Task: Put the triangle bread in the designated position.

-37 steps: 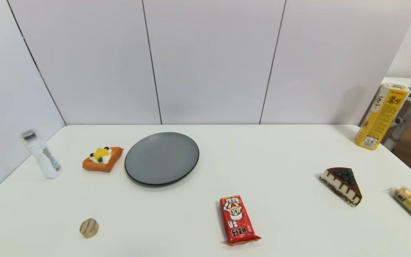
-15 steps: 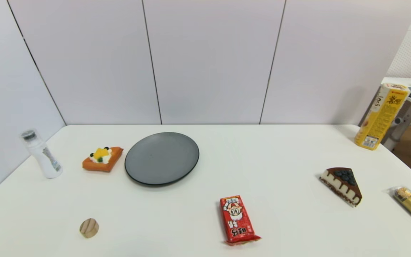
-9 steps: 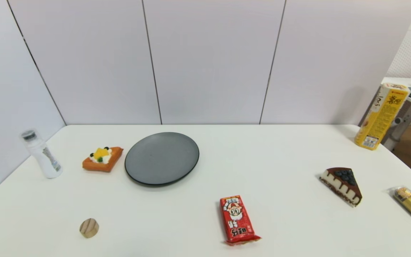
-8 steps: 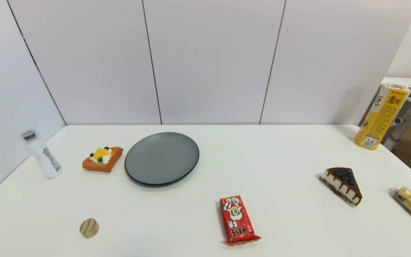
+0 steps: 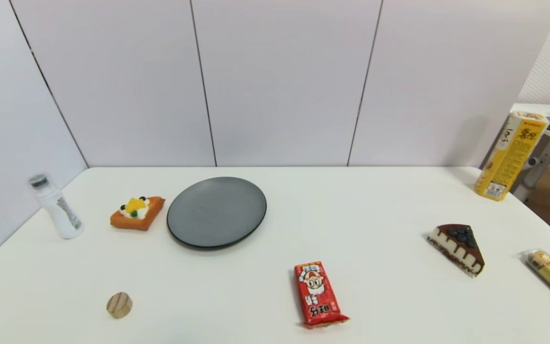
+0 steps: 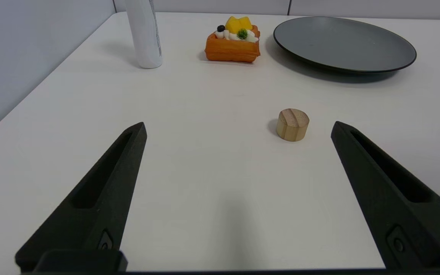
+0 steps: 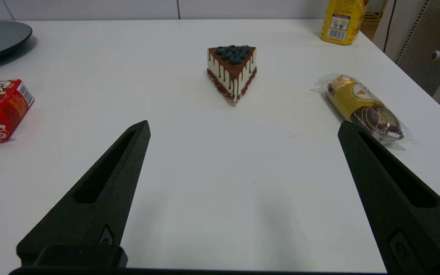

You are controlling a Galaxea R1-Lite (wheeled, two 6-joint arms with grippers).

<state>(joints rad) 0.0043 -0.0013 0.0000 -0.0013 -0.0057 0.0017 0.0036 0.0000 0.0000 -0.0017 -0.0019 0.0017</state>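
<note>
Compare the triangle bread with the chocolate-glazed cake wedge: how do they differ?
The triangle bread is orange-brown, topped with cream and yellow fruit; the cake wedge is white under dark glaze with blueberries. The bread sits on the table's left, beside the grey plate; the cake sits far right. The bread looks smaller. Both lie untouched.

Nothing shifts across the 5 head views: every item on the worktop (image 5: 375,215) lies exactly where it lay 2.5 seconds ago, and no arm has entered the head view.
</note>
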